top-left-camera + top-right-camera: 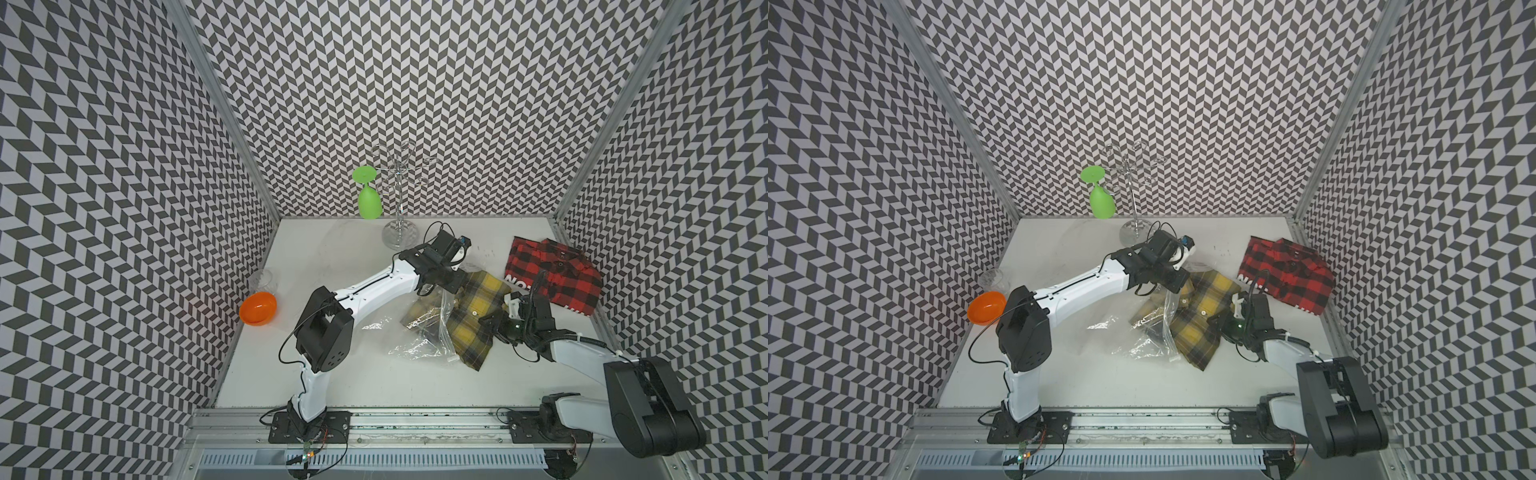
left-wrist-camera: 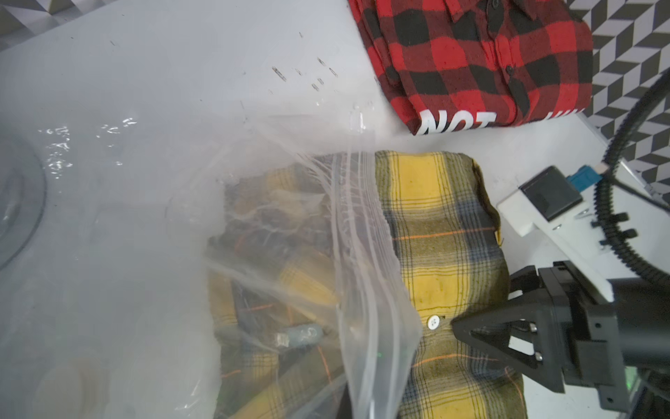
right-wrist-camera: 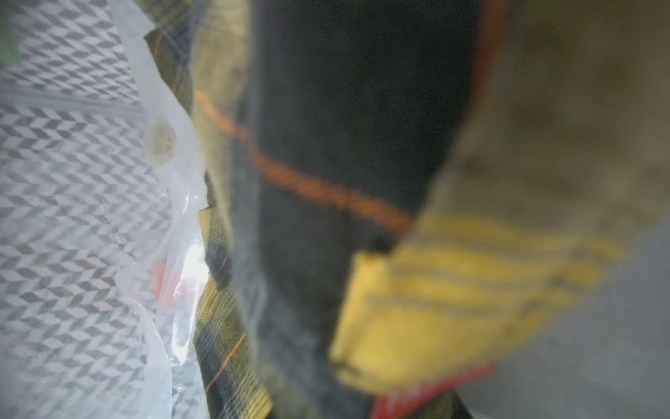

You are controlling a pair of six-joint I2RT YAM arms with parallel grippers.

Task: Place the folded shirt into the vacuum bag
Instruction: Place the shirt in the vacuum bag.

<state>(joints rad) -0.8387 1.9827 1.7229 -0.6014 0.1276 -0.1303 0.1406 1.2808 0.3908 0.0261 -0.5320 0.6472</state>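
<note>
In both top views the yellow plaid shirt [image 1: 478,305] lies mid-desk. The half nearer the left arm is under the clear film of the vacuum bag [image 1: 415,347], and the rest is outside. The left pincer [image 1: 452,281] is closed at the bag's raised lip and appears to be pinching it. The right pincer [image 1: 490,321] sits at the shirt's outer edge. A red plaid shirt [image 1: 552,274] lies apart, near the far right corner of the desk [image 1: 353,374].

The left wrist view adds what those miss: the zip strip [image 2: 362,254] crosses the shirt roughly midway. One finger [image 2: 486,335] of the right pincer rests on the cloth beside a button [image 2: 433,321]. Whether the jaws clamp the cloth cannot be told.

The right wrist view is mostly blurred cloth, yet it also shows the white valve cap [image 3: 159,139].

Likely risks: a push could bunch the shirt against the strip, slide the light bag along the desk, or tug the lip out of the left pincer.
</note>
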